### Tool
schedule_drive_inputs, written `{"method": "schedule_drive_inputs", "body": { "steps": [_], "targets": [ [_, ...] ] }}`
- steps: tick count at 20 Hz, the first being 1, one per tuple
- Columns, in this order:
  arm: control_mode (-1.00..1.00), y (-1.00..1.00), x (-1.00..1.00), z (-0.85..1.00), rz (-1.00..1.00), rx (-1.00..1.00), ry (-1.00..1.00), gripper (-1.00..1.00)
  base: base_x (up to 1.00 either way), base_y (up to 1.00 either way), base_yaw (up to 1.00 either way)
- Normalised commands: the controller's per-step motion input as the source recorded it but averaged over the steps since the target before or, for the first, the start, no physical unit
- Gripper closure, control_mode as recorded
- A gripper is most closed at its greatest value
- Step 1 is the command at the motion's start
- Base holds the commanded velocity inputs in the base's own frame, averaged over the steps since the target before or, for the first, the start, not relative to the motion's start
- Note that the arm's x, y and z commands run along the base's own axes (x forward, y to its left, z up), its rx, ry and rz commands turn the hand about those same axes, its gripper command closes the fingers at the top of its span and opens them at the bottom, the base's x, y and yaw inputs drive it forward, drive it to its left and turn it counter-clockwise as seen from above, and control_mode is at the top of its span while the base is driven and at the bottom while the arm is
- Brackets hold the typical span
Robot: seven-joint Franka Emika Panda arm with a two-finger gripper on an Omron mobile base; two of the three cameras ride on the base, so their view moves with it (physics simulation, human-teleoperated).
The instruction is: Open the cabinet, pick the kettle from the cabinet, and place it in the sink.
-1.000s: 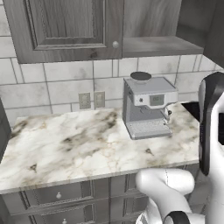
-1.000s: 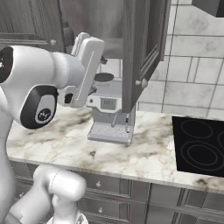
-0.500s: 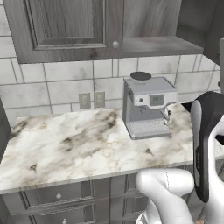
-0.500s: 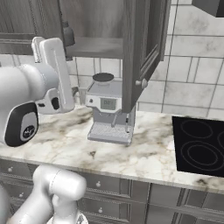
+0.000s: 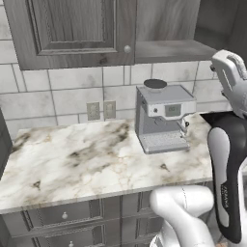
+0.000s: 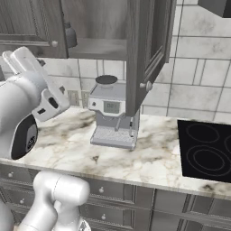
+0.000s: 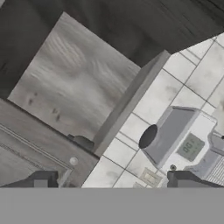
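Hand view has the kettle [image 7: 82,141] sitting on the cabinet [image 7: 83,83] shelf between and beyond the wide-open, empty gripper [image 7: 111,180].

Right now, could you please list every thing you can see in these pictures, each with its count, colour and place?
cabinet: one, dark grey-brown wood, on the wall; right door swung open, left door shut
kettle: one, dark grey, on the cabinet shelf, partly hidden by the shut door
coffee machine: one, silver, on the counter below the cabinet
counter: one, white marble
wall outlets: two, grey, on the tiled wall
cooktop: one, black, right of the counter
drawers: grey, under the counter
fingers: two, dark, open, holding nothing
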Motion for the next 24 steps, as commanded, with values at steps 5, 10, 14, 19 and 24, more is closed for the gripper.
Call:
{"method": "schedule_drive_inputs", "body": {
  "steps": [5, 10, 14, 19, 24],
  "targets": [
    [-1.0, 0.43, 0.0, 0.04, 0.22, -0.14, 0.07, -1.0, 0.0, 0.0, 0.0],
    [-1.0, 0.49, 0.02, 0.06, 0.08, -0.23, 0.13, -1.0, 0.0, 0.0, 0.0],
    [-1.0, 0.39, 0.1, 0.08, 0.02, -0.28, 0.06, -1.0, 0.0, 0.0, 0.0],
    [-1.0, 0.22, 0.2, 0.03, 0.0, -0.32, 0.0, -1.0, 0.0, 0.0, 0.0],
    [-1.0, 0.12, 0.21, 0.07, 0.03, -0.22, -0.01, -1.0, 0.0, 0.0, 0.0]
  ]
}}
